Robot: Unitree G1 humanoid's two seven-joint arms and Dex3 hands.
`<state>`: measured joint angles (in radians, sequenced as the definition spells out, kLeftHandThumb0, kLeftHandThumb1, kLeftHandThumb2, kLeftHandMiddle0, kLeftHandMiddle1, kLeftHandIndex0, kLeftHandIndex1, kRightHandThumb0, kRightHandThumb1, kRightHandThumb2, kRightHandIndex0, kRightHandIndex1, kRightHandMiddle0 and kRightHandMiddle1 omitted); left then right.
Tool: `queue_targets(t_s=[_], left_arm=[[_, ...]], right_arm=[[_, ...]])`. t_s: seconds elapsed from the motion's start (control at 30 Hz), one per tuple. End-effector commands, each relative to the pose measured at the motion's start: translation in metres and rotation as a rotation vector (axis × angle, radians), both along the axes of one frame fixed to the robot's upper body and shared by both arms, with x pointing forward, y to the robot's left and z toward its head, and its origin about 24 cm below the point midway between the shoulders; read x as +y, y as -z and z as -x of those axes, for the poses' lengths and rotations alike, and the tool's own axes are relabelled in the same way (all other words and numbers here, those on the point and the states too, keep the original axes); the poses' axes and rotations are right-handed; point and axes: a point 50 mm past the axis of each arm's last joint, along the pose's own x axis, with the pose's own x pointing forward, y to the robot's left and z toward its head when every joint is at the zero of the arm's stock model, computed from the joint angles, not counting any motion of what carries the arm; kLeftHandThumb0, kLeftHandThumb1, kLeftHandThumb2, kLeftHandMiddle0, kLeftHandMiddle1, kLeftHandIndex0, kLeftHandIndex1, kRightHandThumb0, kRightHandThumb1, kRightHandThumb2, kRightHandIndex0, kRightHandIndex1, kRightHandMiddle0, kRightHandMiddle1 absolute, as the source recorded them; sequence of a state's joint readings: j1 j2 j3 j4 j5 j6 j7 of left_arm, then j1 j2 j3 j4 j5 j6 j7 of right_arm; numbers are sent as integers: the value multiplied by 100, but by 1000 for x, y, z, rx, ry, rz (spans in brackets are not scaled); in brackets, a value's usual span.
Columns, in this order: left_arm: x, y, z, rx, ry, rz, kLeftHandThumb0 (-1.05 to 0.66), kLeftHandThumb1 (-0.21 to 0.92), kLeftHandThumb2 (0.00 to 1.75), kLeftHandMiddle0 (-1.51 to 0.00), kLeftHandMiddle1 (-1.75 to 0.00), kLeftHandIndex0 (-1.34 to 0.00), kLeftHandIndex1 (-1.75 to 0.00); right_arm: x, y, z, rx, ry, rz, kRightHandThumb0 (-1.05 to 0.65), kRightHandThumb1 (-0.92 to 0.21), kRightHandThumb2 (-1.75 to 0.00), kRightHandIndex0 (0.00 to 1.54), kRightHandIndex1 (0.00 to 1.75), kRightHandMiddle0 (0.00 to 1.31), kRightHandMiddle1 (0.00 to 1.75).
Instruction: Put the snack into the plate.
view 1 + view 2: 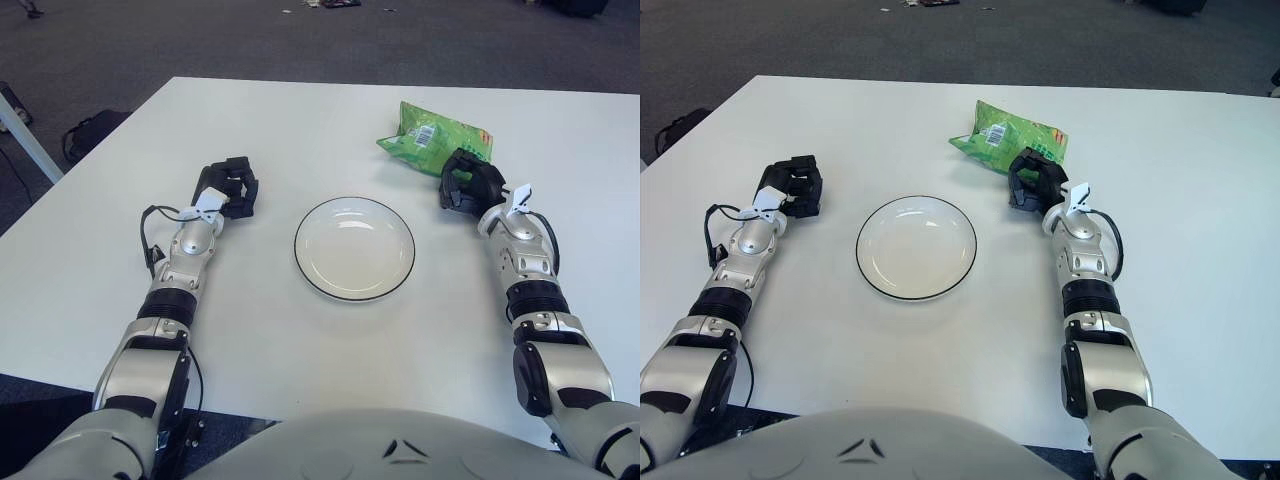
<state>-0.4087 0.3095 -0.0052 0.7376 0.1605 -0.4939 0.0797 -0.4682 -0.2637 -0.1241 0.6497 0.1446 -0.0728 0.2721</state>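
The right hand [470,185] had its fingers curled at the near edge of the snack [436,138], touching it but not clearly gripping, behind and right of the plate [354,248] (bare inside). The left hand [230,188], fingers curled on nothing, rested left of the plate. The transfer was all left.

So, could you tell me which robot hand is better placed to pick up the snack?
The right robot hand: it sits at the near edge of the green snack bag. The left robot hand rests left of the plate, far from it.
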Motion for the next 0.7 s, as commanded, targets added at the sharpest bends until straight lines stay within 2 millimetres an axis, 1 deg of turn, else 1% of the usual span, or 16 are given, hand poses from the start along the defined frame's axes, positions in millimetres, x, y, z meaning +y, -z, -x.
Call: queue_targets(t_s=[0.0,0.67], left_arm=[[-1,50,28,199,-9,23,-48,57,105,-136,-175,-105,-175],[-6,52,25,213,-22,9,-50,58,104,-136,-175,-106,-175]], right_arm=[[-1,53,28,235,6,24,-44,-44,-116,96,175,52,175],[-3,54,25,259,7,60,-45,-40,-121,99,175,55,175]])
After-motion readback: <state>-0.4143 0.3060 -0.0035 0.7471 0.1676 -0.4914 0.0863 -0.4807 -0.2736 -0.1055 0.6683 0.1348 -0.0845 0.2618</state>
